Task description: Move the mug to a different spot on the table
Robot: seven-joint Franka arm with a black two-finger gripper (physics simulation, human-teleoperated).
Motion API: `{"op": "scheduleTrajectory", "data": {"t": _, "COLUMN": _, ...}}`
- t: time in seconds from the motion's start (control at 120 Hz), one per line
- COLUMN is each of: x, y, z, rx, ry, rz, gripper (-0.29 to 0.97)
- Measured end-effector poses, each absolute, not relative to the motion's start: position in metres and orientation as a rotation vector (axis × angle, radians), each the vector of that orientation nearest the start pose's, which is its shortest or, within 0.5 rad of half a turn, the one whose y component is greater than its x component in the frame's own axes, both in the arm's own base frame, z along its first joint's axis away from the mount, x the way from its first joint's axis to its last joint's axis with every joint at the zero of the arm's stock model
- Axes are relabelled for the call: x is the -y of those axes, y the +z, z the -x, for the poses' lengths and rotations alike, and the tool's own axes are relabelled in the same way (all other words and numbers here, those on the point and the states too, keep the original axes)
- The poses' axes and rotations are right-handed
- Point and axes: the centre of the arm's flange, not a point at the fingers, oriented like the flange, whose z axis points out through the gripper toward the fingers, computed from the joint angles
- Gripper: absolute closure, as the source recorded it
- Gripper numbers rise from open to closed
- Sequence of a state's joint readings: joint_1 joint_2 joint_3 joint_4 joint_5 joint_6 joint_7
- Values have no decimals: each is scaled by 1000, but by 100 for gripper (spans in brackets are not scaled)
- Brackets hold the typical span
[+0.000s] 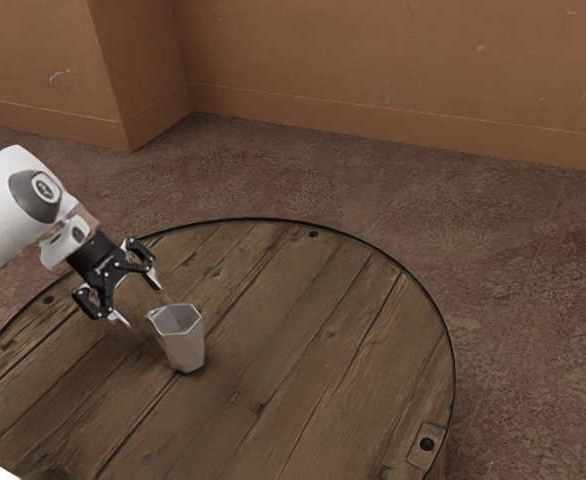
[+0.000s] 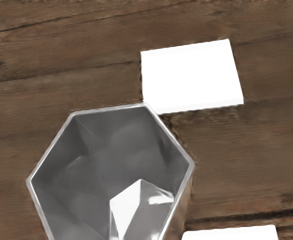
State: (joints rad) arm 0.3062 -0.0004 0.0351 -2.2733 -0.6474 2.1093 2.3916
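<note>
— Where is the mug (image 1: 178,338) being shown?

— It is being shown standing upright on the round wooden bench (image 1: 313,330), in the part nearer the exterior view's left, well in from the dark rim. It is pale grey, six-sided, with its mouth facing up.

— And in the wrist view?

— There the mug (image 2: 111,175) is being looked into from above, so its faceted grey inside and thin pale rim are being seen against the planks of the bench (image 2: 46,60). One of the gripper's pale fingertips is being seen above the planks just beside one corner of the rim, and a second white patch (image 2: 231,233) is being cut off by the picture's edge.

— How is the gripper (image 1: 140,303) being held?

— Its two black fingers are being held apart, with nothing clamped between them. It is being held just beside the mug's rim, on the exterior view's left side of it, slightly above. Whether a fingertip is touching the rim cannot be told.

— What is being seen beyond that?

— The white arm (image 1: 18,205) is being shown coming in from the exterior view's left. Around the bench, a mottled reddish-brown floor (image 1: 473,210) is being shown, with an orange-brown wall (image 1: 373,60) behind it.
</note>
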Motion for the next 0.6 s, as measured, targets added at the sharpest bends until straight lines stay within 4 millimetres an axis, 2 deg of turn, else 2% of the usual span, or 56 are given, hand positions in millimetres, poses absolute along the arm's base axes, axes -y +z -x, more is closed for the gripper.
{"op": "scheduleTrajectory", "data": {"t": 0.05, "x": -141, "y": 381, "z": -477, "rx": -2435, "ry": -796, "rz": 2183, "gripper": 3}}
{"op": "scheduleTrajectory", "data": {"t": 0.083, "x": -133, "y": 394, "z": -476, "rx": -2454, "ry": -762, "rz": 2159, "gripper": 2}}
{"op": "scheduleTrajectory", "data": {"t": 0.183, "x": -67, "y": 431, "z": -498, "rx": -2599, "ry": -550, "rz": 2015, "gripper": 2}}
{"op": "scheduleTrajectory", "data": {"t": 0.233, "x": -49, "y": 453, "z": -512, "rx": -2607, "ry": -442, "rz": 1982, "gripper": 1}}
{"op": "scheduleTrajectory", "data": {"t": 0.367, "x": -23, "y": 518, "z": -548, "rx": -2505, "ry": -224, "rz": 1987, "gripper": 1}}
{"op": "scheduleTrajectory", "data": {"t": 0.475, "x": -6, "y": 564, "z": -556, "rx": -2388, "ry": -161, "rz": 2050, "gripper": 0}}
{"op": "scheduleTrajectory", "data": {"t": 0.533, "x": -1, "y": 575, "z": -554, "rx": -2331, "ry": -133, "rz": 2110, "gripper": 0}}
{"op": "scheduleTrajectory", "data": {"t": 0.6, "x": -1, "y": 578, "z": -552, "rx": -2263, "ry": -101, "rz": 2192, "gripper": 0}}
